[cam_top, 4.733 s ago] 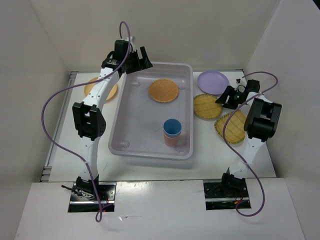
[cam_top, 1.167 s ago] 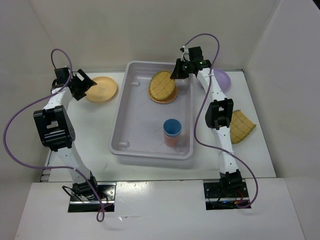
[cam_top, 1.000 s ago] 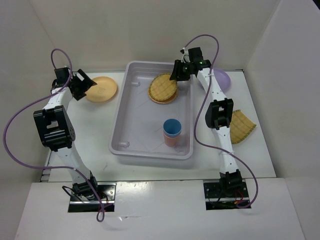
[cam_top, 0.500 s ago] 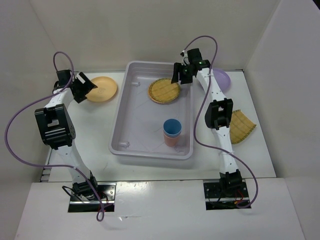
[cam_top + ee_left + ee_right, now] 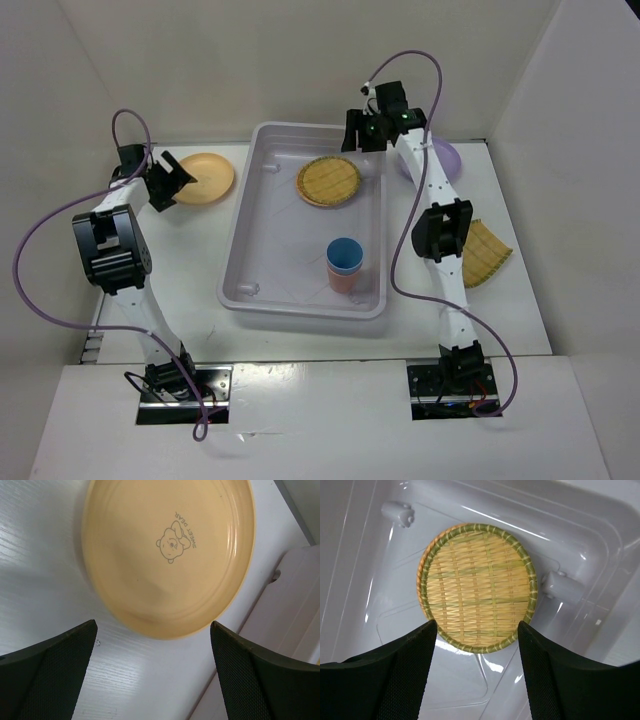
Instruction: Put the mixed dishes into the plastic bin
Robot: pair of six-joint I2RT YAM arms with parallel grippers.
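Dishes binned: yellow woven plate (image 5: 329, 180) over an orange-rimmed plate (image 5: 420, 572), blue cup (image 5: 345, 253) nested in salmon-pink cup (image 5: 341, 282), all in plastic bin (image 5: 243, 245).
Outstanding on bench (image 5: 300, 335): orange-tan plate (image 5: 207, 178), lavender plate (image 5: 449, 158), second woven plate (image 5: 487, 252).
Left end effector (image 5: 163, 180): wide, empty, just beside the orange-tan plate.
Right end effector (image 5: 365, 135): spread, empty, above the yellow woven plate.
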